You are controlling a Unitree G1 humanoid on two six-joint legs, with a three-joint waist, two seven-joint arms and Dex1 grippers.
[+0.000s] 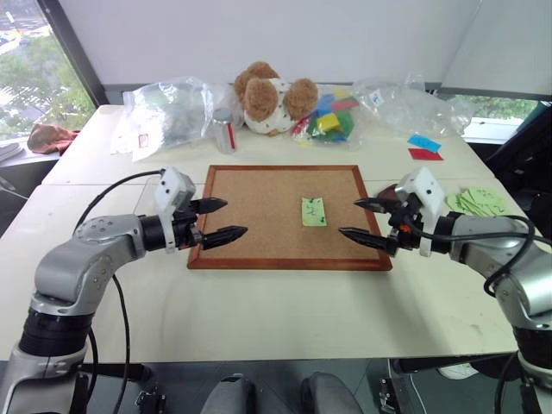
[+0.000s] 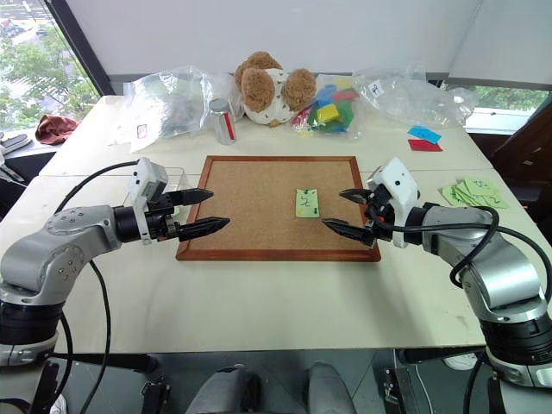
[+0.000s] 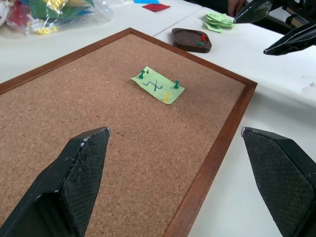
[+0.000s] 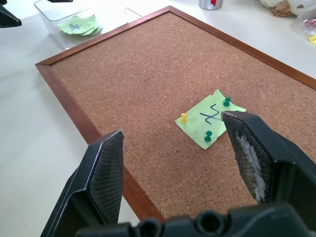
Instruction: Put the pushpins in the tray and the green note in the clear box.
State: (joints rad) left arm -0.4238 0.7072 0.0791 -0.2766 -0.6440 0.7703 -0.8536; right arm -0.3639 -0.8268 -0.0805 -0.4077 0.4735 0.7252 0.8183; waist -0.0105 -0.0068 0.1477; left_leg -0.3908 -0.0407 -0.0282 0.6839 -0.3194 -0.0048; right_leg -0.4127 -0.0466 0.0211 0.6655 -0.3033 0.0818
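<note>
Because pushpins (image 4: 208, 136) pin the green note (image 1: 313, 211) flat to the corkboard (image 1: 259, 216), it lies between the empty, spread fingers of the left gripper (image 1: 217, 220) and right gripper (image 1: 364, 220), the tray (image 3: 191, 40) and clear box (image 4: 74, 24) waiting beyond.

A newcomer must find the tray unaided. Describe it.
Find the corkboard mid-table. Just off its right edge, near the right claw, sits the tray: a small dark brown dish holding a red and a green pin. The green slips beyond it are paper.
</note>
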